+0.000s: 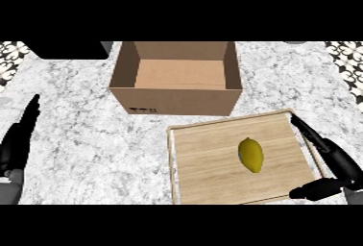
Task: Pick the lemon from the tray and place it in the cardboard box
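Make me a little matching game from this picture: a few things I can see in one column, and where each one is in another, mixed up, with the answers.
Things:
1. lemon
2. cardboard box
3. left hand
4. right hand

Places:
A. at the view's left edge, over the counter
B. lying on the wooden tray
C. at the tray's right edge
D. behind the tray, open on top

Pairs: 1-B, 2-D, 3-A, 4-C

My hands are black — left hand [18, 141], right hand [333, 161] — slim-fingered, with a grey forearm [7, 192] behind.
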Available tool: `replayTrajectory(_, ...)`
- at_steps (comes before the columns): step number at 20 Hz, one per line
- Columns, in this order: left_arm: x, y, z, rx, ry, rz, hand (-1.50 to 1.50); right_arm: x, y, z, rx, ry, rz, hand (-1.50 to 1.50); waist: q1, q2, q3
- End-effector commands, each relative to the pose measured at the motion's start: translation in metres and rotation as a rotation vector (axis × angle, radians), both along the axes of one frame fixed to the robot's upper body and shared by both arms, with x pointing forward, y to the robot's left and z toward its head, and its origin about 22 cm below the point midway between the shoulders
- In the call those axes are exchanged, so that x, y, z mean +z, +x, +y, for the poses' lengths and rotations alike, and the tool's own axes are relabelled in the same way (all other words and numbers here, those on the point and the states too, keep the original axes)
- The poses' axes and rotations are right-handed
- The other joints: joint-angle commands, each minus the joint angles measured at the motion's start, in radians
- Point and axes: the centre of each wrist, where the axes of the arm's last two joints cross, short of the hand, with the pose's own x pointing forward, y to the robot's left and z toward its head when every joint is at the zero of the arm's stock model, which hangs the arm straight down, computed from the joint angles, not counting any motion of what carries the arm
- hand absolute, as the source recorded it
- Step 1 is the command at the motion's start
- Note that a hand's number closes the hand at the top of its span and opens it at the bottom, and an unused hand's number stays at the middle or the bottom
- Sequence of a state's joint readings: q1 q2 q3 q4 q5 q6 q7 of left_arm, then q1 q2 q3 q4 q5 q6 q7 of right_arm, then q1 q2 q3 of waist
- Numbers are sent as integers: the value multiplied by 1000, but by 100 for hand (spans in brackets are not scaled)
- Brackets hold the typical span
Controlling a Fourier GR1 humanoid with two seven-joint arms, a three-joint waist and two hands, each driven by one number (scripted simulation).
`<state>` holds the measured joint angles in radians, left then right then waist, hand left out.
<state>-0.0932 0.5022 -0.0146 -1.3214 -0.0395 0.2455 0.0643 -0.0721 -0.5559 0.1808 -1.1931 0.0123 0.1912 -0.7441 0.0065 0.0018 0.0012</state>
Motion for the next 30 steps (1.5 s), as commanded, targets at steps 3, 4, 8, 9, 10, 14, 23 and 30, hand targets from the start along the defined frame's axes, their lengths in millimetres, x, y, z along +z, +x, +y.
replayTrajectory(3,16,15,5,-1,11,-4,0,49,30,-24,82,-409,-30,-150,1,-1,-2)
replayTrajectory(4,5,10,5,-10,10,5,0,56,42,-16,100,-432,-24,-150,6,1,-2)
replayTrajectory(8,5,10,9,-11,12,-4,0,81,56,-5,178,-583,57,-150,4,-1,-3)
replayTrajectory(9,-12,-3,-11,0,-1,4,0,75,50,7,188,-611,69,-150,3,-4,-3)
replayTrajectory(10,-2,2,-6,-20,17,3,0,81,53,23,194,-663,80,-150,1,-5,-3)
replayTrajectory(14,8,-5,6,-11,15,11,0,100,64,39,239,-785,159,-150,2,-5,-2)
replayTrajectory(23,-3,-10,-1,8,6,0,0,62,76,90,260,-865,209,-150,2,-2,-1)
replayTrajectory(30,-3,0,-9,-13,9,9,0,65,83,87,272,-854,210,-150,-4,-2,-1)
